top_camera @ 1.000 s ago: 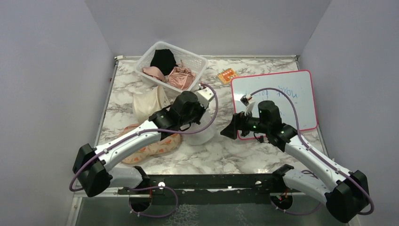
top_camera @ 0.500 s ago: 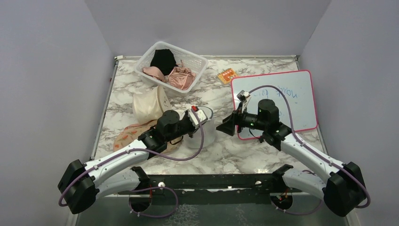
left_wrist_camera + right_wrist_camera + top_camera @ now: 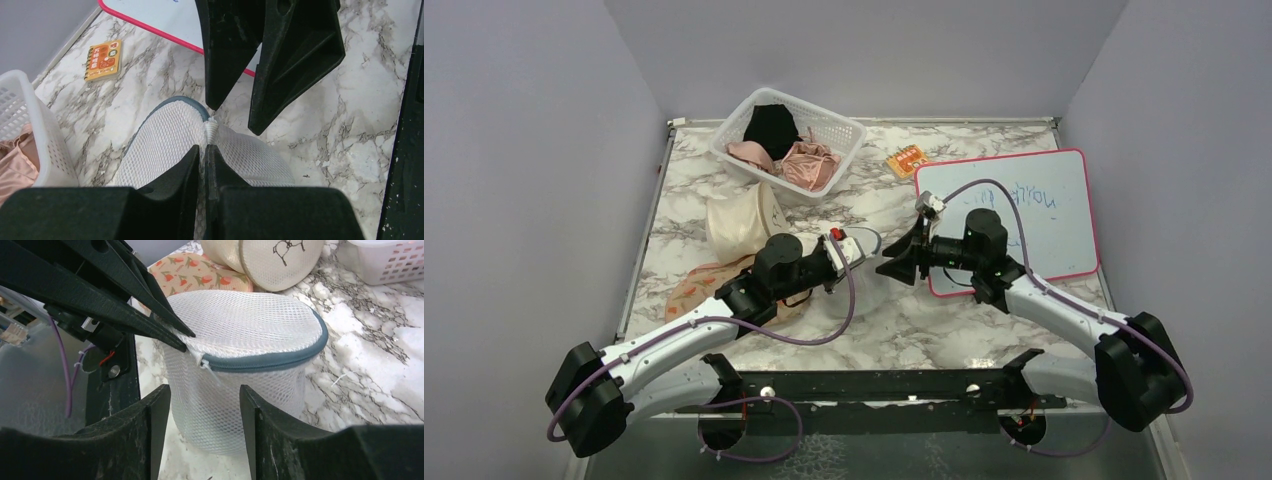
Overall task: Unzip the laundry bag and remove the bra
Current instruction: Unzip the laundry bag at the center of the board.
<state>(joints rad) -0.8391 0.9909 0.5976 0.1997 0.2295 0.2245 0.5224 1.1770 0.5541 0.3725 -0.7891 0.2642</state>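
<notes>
White mesh laundry bag stands on the desk. Left gripper pinches its mesh at the zip end; right gripper hangs just beside, jaws parted.

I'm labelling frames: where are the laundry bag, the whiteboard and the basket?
laundry bag [image 3: 240, 315]: right wrist view, mesh lid
whiteboard [image 3: 1074, 235]: top view, white face
basket [image 3: 849, 150]: top view, right wall
</notes>
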